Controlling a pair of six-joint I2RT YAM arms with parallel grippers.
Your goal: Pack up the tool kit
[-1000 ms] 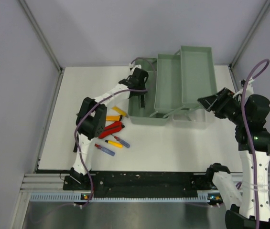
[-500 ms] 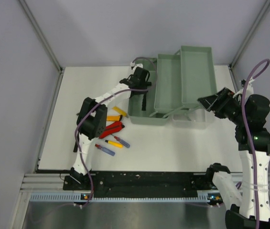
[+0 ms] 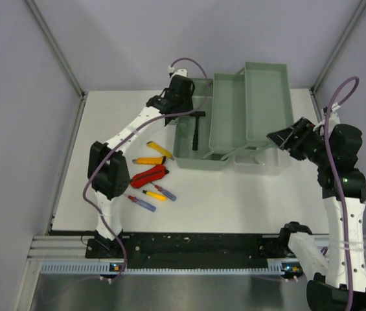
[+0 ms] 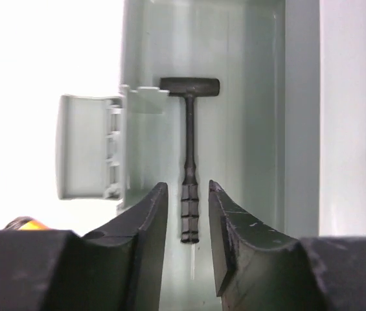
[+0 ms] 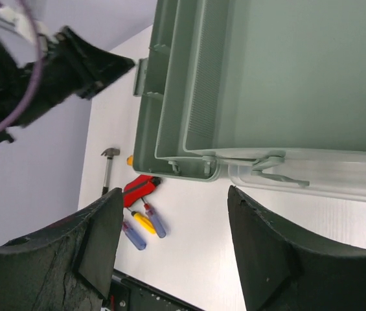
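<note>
- While hammer [image 4: 189,149] lies in toolbox [image 3: 199,162] base, left gripper [image 4: 186,188] hangs above its handle, jaws parted, empty.
- At toolbox's 4 o'clock, right gripper [image 5: 173,194]: parted, empty.

Green toolbox [image 3: 199,162], black hammer [image 4: 189,142] (ribbed grip), red pliers [image 3: 149,175]

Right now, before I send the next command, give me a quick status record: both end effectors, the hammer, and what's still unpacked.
left end effector: open, empty, above the hammer's handle
right end effector: open, empty, beside the toolbox
hammer: lying flat in the toolbox's bottom compartment
unpacked, on the table left of the toolbox: red pliers, two yellow tools, small screwdrivers
</note>
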